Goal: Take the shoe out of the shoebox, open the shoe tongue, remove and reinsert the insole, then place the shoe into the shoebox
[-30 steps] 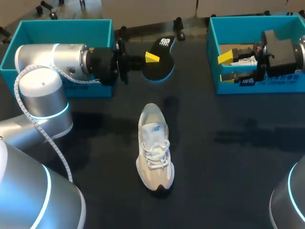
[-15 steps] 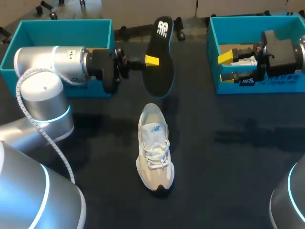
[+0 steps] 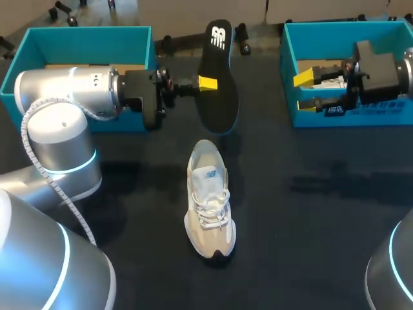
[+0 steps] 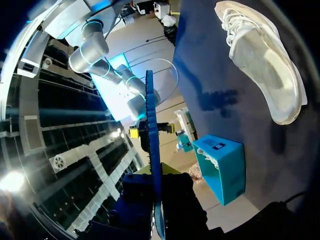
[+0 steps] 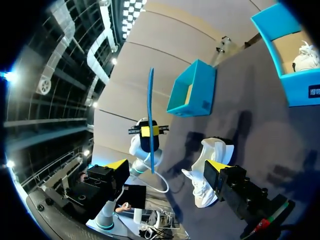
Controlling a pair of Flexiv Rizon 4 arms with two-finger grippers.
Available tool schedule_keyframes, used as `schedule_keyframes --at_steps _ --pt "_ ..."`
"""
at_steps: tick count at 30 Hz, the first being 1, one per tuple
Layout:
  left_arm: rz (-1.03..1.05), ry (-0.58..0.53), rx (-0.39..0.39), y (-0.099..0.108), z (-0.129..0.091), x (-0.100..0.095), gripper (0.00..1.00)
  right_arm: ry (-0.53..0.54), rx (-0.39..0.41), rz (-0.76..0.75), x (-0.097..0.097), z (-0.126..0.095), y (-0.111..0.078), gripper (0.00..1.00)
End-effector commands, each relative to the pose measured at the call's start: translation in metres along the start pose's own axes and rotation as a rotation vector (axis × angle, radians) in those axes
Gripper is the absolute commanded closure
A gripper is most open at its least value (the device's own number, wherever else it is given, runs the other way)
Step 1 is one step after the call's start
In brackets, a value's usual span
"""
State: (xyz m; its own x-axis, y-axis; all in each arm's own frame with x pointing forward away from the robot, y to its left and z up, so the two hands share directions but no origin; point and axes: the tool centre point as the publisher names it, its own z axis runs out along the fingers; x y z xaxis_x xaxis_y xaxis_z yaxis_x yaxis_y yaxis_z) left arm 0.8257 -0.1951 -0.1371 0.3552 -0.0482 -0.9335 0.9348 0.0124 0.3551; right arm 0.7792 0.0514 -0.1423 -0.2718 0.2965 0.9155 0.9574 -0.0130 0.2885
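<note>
A white and beige shoe (image 3: 210, 200) lies on the dark table, toe toward the near edge; it also shows in the left wrist view (image 4: 265, 65) and the right wrist view (image 5: 210, 172). My left gripper (image 3: 205, 82) hangs above the table beyond the shoe's heel, shut on a black insole (image 3: 217, 77) with a blue rim. The insole shows edge-on in both wrist views (image 4: 152, 165) (image 5: 150, 107), where it is clamped by my left gripper (image 4: 157, 200) (image 5: 150, 131). My right gripper (image 3: 306, 90) (image 5: 167, 170) stands open over the right teal shoebox (image 3: 342, 113), holding nothing.
A second teal shoebox (image 3: 77, 39) (image 5: 192, 90) stands at the back left behind my left arm. The right shoebox (image 4: 222, 167) (image 5: 300, 87) holds another white shoe (image 3: 332, 82) (image 5: 306, 52). Dark table surface surrounds the shoe on all sides.
My left gripper has turned the insole from a low tilted lie to lying roughly level, its printed heel end now pointing away. The right arm and the shoe have not moved.
</note>
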Motion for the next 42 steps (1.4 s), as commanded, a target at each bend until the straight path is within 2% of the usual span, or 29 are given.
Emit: schedule_keyframes --at_steps 1,6,19,21,22,23,24,26,42 --pt "0.001 0.003 0.0 0.0 -0.001 0.0 1.0 -0.029 -0.016 -0.022 0.003 0.005 0.002 0.0" --pt "0.0 0.006 -0.004 0.001 0.0 0.0 1.0 -0.088 -0.017 -0.072 0.009 0.012 0.009 0.0" --pt "-0.007 0.008 -0.031 0.002 0.012 0.004 1.0 -0.055 0.014 -0.102 0.012 0.051 0.03 0.0" --pt "-0.007 0.005 -0.032 0.003 0.014 0.004 1.0 -0.05 0.016 -0.101 0.012 0.054 0.031 0.11" --pt "-0.006 0.003 -0.032 0.004 0.015 0.003 1.0 -0.048 0.017 -0.101 0.011 0.057 0.031 0.22" --pt "-0.006 0.002 -0.034 0.005 0.016 0.003 1.0 -0.046 0.018 -0.101 0.01 0.058 0.032 0.25" --pt "-0.006 0.0 -0.034 0.006 0.017 0.002 1.0 -0.046 0.018 -0.1 0.011 0.06 0.032 0.36" --pt "-0.005 -0.003 -0.036 0.007 0.02 0.003 1.0 -0.039 0.03 -0.101 0.012 0.065 0.034 0.45" --pt "0.005 0.0 -0.087 0.014 0.035 0.012 1.0 -0.019 0.079 -0.095 0.011 0.095 0.036 0.55"
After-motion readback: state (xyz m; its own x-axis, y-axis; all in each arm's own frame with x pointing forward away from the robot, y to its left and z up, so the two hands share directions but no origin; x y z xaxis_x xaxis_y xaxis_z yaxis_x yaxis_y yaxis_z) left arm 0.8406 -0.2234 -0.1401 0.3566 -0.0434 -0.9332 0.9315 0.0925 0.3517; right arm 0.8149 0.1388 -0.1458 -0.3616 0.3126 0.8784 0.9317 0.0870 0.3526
